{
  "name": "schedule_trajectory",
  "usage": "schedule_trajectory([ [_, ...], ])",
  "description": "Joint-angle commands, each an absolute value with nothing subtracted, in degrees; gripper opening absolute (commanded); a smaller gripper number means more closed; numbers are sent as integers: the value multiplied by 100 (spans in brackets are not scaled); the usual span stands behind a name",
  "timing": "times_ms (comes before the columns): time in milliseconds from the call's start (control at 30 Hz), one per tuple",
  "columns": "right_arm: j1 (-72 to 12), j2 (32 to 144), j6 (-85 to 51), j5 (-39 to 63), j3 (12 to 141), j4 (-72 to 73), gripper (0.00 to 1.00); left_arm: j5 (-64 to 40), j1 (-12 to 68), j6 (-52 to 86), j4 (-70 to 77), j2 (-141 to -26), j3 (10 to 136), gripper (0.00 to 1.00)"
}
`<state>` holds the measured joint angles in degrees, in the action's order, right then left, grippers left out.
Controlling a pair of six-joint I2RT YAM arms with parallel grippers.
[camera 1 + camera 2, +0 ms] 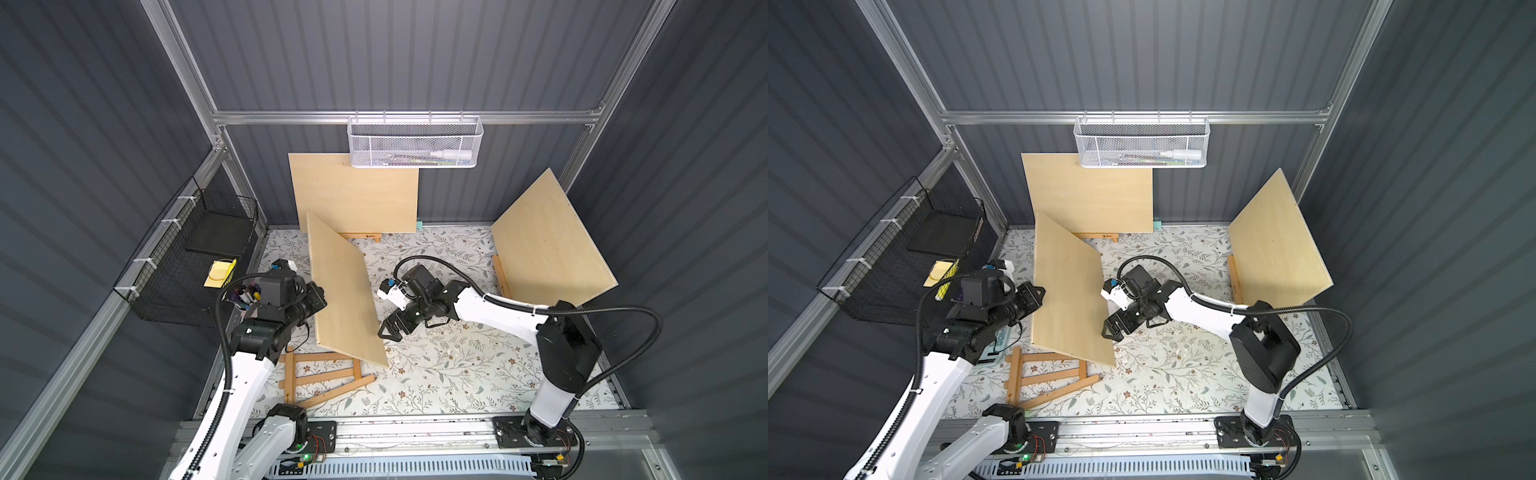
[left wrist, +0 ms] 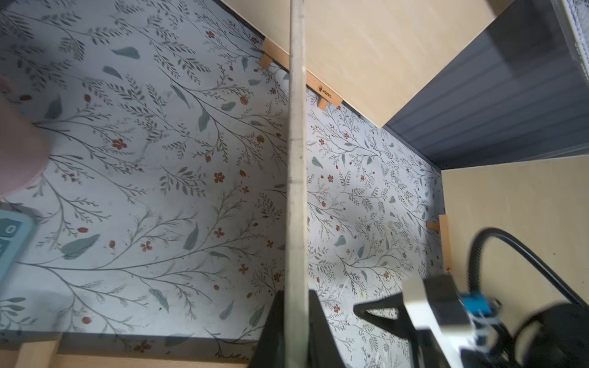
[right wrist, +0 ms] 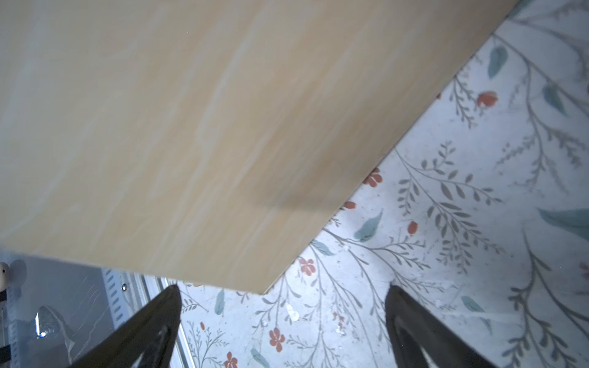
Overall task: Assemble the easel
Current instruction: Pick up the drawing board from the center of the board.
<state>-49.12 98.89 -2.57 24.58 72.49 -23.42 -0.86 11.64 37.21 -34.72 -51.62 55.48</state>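
My left fingers point(image 2: 271, 331) are pinching the board point(image 1: 345, 291) by its thin edge, 1 finger on each face, at mid-left of the frame in both top views. In the left wrist view the edge runs straight up btwn them. My right fingers point(image 1: 387, 331) are spread wide & hold nothing. They hang just beside the board's opposite edge, near its lower corner, & that corner shows just ahead of them in the right wrist view.

The board is tilted above the desk point(image 1: 436, 374); can't tell if its lowest corner touches. Under that low end, at lower left of the frame, the easel frame point(image 1: 320, 374) lies flat, partly hidden by the board. 2 more boards, the back board point(image 1: 353, 191) at top centre & the side board point(image 1: 548, 245) at right, lean upright.

Handling, my guess: thin ply, so light & stiff w/ no real flex, but big for 1 edge pinch. It'll want to swing about my left fingers like a flap, & the smooth faces could slide if jolted. Best hold is prob 2 points: left at mid-edge, right on the far edge approx opposite, so it can't twist.

The easel frame looks like slim wood bars: light, rigid along each bar, prob loose at the joints. I'd take it by a side rail, not the splayed leg, or it may fold.
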Motion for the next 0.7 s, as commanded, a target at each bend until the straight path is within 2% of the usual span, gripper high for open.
schedule_trajectory([
  [0, -5328, 9732, 467, 1964, 7374, -2994, 99, 183, 1134, 3610, -2732, -5080, 5830, 0],
  [67, -5456, 9699, 542, 1519, 7409, -3051, 99, -37, 1134, 3795, -2131, -5120, 5769, 0],
  [233, -5462, 9490, 466, 1241, 7347, -2923, 99, -286, 1139, 4191, -1246, -5439, 6139, 0],
  [467, -5549, 9243, 895, 1459, 7330, -3174, 99, 903, 1202, 4148, -1448, -5939, 7501, 0],
  [667, -6019, 9860, 1383, 799, 7556, -3332, 99, 1501, 1283, 3777, -2034, -6406, 8554, 0],
])
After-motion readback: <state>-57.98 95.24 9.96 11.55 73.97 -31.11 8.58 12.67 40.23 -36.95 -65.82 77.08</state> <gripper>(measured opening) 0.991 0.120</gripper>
